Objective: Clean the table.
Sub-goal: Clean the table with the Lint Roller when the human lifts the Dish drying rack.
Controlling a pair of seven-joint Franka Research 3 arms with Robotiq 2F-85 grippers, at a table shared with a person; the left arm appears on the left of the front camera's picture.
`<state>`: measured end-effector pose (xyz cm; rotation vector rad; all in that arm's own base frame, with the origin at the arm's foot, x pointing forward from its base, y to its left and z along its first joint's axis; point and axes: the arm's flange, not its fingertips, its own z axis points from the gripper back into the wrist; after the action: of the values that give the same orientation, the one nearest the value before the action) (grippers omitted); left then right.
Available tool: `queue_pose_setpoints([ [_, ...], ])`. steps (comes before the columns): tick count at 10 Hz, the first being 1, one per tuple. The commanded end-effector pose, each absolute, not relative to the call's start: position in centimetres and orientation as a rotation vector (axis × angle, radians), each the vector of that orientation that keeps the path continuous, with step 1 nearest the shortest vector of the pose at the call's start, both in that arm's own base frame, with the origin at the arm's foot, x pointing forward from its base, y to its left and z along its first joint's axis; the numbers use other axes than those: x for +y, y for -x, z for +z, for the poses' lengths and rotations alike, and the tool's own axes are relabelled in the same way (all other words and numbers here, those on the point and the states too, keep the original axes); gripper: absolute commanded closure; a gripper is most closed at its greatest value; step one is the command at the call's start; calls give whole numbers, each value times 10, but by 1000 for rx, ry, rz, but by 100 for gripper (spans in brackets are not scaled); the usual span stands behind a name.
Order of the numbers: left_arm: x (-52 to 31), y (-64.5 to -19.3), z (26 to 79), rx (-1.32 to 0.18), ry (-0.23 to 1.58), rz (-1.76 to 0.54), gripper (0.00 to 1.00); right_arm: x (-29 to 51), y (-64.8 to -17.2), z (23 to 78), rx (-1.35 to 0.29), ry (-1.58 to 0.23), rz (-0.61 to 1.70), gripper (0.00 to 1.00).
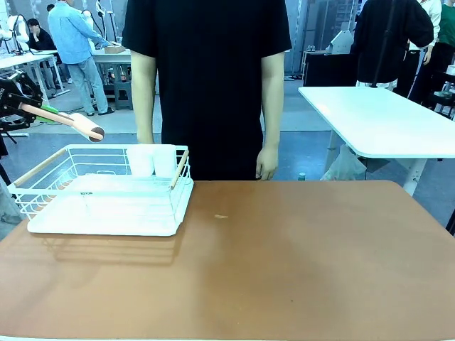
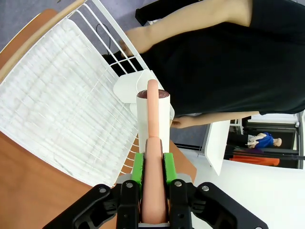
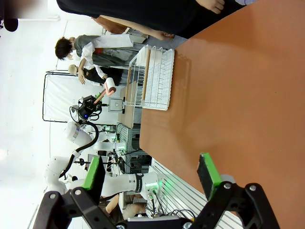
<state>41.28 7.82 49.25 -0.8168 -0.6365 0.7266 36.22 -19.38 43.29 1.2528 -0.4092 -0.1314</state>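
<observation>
Evidently the left gripper [image 2: 152,160], clamped on the handle of a lint roller [image 2: 153,112], holds it above the rack [image 1: 106,213], ready for the speck [image 1: 221,217] on the table [image 1: 298,270]; the right gripper [image 3: 151,171] gapes empty.

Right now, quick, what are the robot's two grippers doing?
Left gripper: shut on the roller.
Right gripper: open, holding nothing.

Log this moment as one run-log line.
left gripper: shut on lint roller, above rack | right gripper: open, empty | table: speck near middle | person: standing, far side
</observation>
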Motion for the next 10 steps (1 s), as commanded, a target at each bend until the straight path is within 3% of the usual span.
queue_pose_setpoints([
  [1,78,-412,496,-631,812,738,91,-193,-362,436,-416,-1268,-126,0],
  [10,78,-412,496,-631,812,738,91,-193,-362,436,-416,-1268,-126,0],
])
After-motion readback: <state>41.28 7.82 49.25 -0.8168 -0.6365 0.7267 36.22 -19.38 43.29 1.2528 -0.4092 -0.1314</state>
